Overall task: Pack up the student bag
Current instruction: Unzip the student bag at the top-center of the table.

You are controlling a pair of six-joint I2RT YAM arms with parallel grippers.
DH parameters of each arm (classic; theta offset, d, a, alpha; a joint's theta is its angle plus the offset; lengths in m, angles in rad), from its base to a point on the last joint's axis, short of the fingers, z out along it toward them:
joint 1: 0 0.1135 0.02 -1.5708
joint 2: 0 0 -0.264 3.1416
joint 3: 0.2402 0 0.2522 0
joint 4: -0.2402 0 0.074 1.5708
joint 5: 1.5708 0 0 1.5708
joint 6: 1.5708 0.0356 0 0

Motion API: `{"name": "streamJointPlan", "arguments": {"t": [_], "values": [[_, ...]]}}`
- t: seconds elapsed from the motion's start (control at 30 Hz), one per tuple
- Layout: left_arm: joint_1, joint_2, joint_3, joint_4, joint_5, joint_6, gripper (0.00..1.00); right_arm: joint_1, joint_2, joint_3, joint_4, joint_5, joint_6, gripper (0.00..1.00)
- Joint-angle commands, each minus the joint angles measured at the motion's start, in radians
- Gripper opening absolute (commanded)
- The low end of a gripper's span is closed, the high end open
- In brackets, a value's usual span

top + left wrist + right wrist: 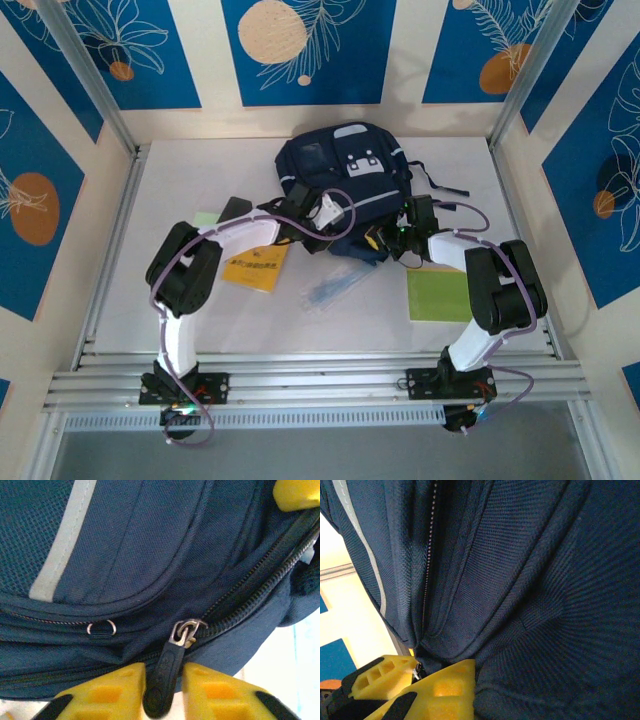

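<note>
The left gripper (164, 674) has its yellow fingers (117, 690) closing in on both sides of a black zip pull (169, 661), but it does not yet have hold of the pull. The pull hangs from a metal slider (186, 631) on a zip that runs up to the right across the student bag (150, 540). Just left of the slider a small metal ring (101, 627) sits on a seam, and a pale stripe (60, 550) crosses the navy fabric above it. The right gripper (420, 672) is closed, its yellow fingers (447, 687) nipped on a fold of the bag's fabric at the lower end of another zip line. From the top camera the bag lies at the back middle of the white table (180, 170), front patches upward, with both arms reaching in to its near edge. On the table nearer the arms lie a yellow booklet (255, 268) under the left arm, a clear plastic sleeve (335, 285) in the middle and a green sheet (438, 295) by the right arm
</note>
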Motion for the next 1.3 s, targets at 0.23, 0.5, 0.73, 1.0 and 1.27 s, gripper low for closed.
{"name": "streamJointPlan", "arguments": {"t": [0.23, 0.5, 0.73, 1.0, 1.27], "values": [[0.114, -0.01, 0.019, -0.023, 0.319, -0.162, 0.0, -0.029, -0.044, 0.01, -0.026, 0.03, -0.081, 0.0], [0.227, 0.057, 0.104, -0.105, 0.365, -0.31, 0.0, -0.042, -0.092, 0.008, -0.072, 0.066, -0.143, 0.0], [0.271, 0.125, 0.237, -0.315, 0.333, -0.359, 0.0, -0.047, -0.111, 0.011, -0.1, 0.098, -0.197, 0.0], [0.244, 0.069, 0.251, -0.424, 0.269, -0.234, 0.0, -0.047, -0.113, 0.04, -0.117, 0.108, -0.296, 0.0], [0.173, 0.059, 0.222, -0.353, 0.197, -0.163, 0.14, -0.044, -0.108, 0.046, -0.107, 0.074, -0.292, 0.0]]}}
